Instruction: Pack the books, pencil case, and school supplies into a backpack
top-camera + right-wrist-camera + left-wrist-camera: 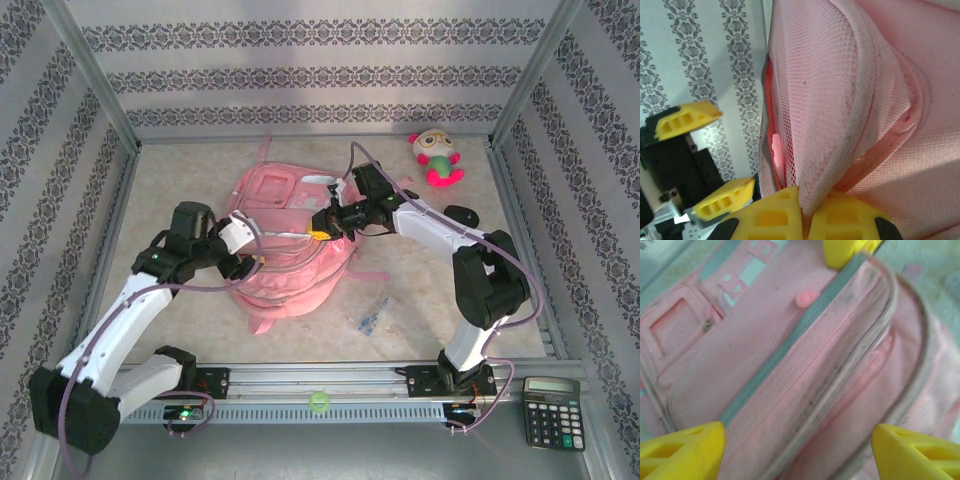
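Observation:
The pink backpack (275,195) lies flat mid-table, its top toward the arms. My right gripper (322,228) is shut on the backpack's padded mesh edge (840,75), which rises from between the yellow fingers (772,215) and holds the opening apart. My left gripper (243,265) hovers open over the unzipped rim (805,390), its fingertips (682,450) wide apart with only fabric beneath. A clear packet with bluish contents (372,315), one of the school supplies, lies on the table right of the backpack. The navy book is hidden or out of view.
A pink-and-green plush toy (436,157) sits at the back right. A black calculator (552,410) lies outside the frame at the front right. A small dark object (461,213) rests beside the right arm. Patterned walls enclose the table.

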Robot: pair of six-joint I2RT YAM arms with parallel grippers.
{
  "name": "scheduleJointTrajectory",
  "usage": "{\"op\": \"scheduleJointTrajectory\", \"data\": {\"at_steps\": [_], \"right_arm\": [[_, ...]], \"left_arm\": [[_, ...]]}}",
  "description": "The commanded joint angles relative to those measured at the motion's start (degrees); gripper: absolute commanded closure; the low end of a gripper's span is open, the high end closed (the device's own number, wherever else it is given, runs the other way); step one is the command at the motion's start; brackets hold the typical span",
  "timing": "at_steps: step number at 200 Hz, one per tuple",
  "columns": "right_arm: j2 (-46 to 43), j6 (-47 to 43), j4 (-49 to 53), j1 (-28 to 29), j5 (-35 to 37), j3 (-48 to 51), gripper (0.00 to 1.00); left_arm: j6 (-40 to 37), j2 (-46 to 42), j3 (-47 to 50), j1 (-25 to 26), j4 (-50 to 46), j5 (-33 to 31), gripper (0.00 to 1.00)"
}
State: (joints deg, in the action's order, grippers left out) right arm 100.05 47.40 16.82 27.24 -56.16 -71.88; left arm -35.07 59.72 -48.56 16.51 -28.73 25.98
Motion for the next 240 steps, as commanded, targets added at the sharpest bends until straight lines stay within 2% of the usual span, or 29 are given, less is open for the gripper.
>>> {"op": "scheduleJointTrajectory", "data": {"at_steps": [1, 13, 23, 52, 56, 67, 82, 89, 106, 128, 155, 178, 213, 240], "right_arm": [[-0.13, -7.30, 3.36, 0.62, -8.40, -4.91, 1.00], [0.27, -7.91, 4.20, 0.62, -8.48, -5.44, 1.00], [0.61, -8.60, 5.05, 0.70, -8.50, -5.85, 1.00], [0.81, -10.26, 6.97, -0.01, -7.84, -6.32, 1.00], [0.62, -10.66, 7.51, -0.35, -7.21, -6.34, 1.00], [-0.43, -12.16, 9.93, -1.68, -4.60, -6.28, 0.86], [-3.47, -13.53, 12.55, -3.92, 0.74, -5.20, 0.66], [-5.37, -13.96, 13.70, -4.98, 3.08, -4.45, 0.59], [-11.41, -14.08, 16.47, -7.11, 10.70, -1.56, 0.55], [-19.71, -13.25, 25.80, -6.50, 27.16, 1.87, 0.47], [-28.61, -4.14, 33.08, -0.07, 43.56, 10.34, 0.43], [-33.36, 6.09, 34.50, 7.73, 52.73, 19.38, 0.41], [-32.87, 18.94, 29.98, 17.10, 56.11, 28.98, 0.38], [-28.82, 22.02, 22.30, 18.98, 55.42, 32.14, 0.37]], "left_arm": [[-9.72, 3.94, -2.55, 1.22, 0.26, -1.81, 0.23], [-10.30, 5.96, -2.61, 1.89, 2.46, -4.00, 0.23], [-9.75, 7.28, -2.31, 2.03, 5.35, -6.28, 0.28], [-7.26, 9.34, -4.06, 2.02, 7.73, -7.15, 0.58], [-6.52, 9.42, -4.55, 2.02, 7.52, -6.94, 0.65], [-3.92, 8.94, -5.63, 2.03, 7.06, -6.14, 0.84], [-1.48, 7.81, -6.70, 1.97, 5.68, -4.30, 0.95], [-0.04, 7.29, -7.05, 2.02, 5.03, -3.49, 0.96], [3.16, 6.90, -8.54, 2.03, 2.29, -2.24, 0.98], [9.53, 7.09, -10.00, 2.25, -0.17, -3.66, 1.00], [20.08, 6.91, -10.11, 3.05, -0.59, -8.74, 1.00], [26.02, 7.47, -10.39, 4.51, -2.17, -12.33, 1.00], [31.73, 8.97, -9.77, 7.73, -2.72, -13.13, 1.00], [34.23, 8.46, -8.16, 9.35, -0.04, -13.01, 1.00]]}}
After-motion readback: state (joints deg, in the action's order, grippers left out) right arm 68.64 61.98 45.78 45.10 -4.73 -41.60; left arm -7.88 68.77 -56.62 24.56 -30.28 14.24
